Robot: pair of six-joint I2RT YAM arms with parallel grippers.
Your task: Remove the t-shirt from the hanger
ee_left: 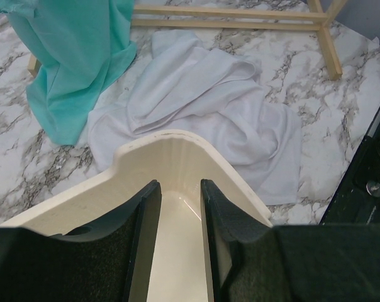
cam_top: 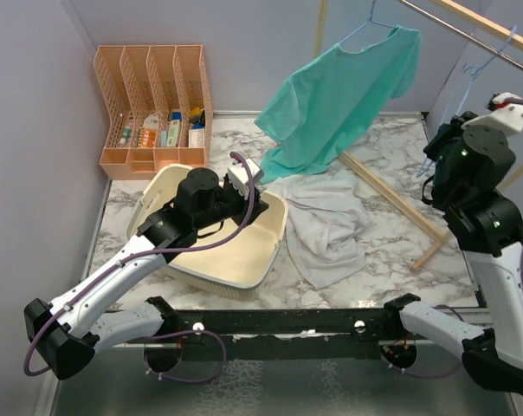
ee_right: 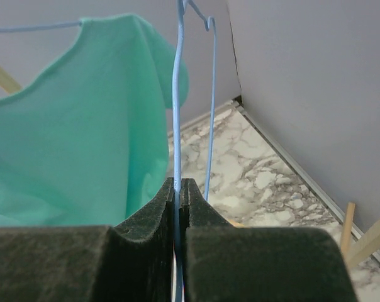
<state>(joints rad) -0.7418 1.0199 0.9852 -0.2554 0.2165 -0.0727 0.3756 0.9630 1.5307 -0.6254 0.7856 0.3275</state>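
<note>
Backdrop: pale grey walls around a marble-patterned worktop [cam_top: 391, 147].
Left jaws: partly open with nothing between them, poised over a cream tub [ee_left: 171, 148]. The tub's curved rim lies just ahead of the tips.
Right jaws: closed tight on the thin blue wire of a second hanger [ee_right: 176, 94]. The wire rises straight up from the tips, and the jaws are held high above the worktop on the right side.
T-shirt [cam_top: 348, 95]: teal, hanging on its hanger [ee_right: 33, 27] to the left of the right jaws and apart from them. Its lower edge comes down ahead and to the left of the left jaws.
Hanger: blue wire showing at the neckline, up and to the left of the right jaws and not touched by them.
Cloth [ee_left: 202, 94]: white and crumpled on the worktop, straight ahead of the left jaws just past the tub rim, beside the t-shirt's lower edge.
Frame [ee_left: 240, 12]: wooden bars lying on the worktop beyond the cloth.
Organizer [cam_top: 153, 104]: orange, by the back wall, beyond and to the left of the left jaws.
</note>
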